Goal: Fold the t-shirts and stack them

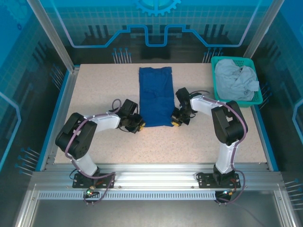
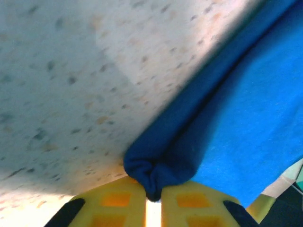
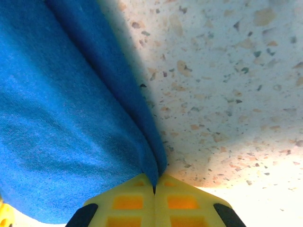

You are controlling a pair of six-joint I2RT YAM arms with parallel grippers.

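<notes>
Robot lab cell

A speckled table [image 1: 94,94] stands inside an aluminium frame [image 1: 52,38]. Behind the table, clear blue panels [image 1: 94,28] carry a printed gear emblem [image 1: 157,4]. At the table's near edge, a left arm [image 1: 90,127] and a right arm [image 1: 227,123] are bolted to a slotted rail [image 1: 156,179].

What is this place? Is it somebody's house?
Probably not a house: it looks like a robot lab work cell. A speckled table sits inside see-through walls on metal posts, and a left gripper and right gripper pinch a blue t-shirt.
</notes>
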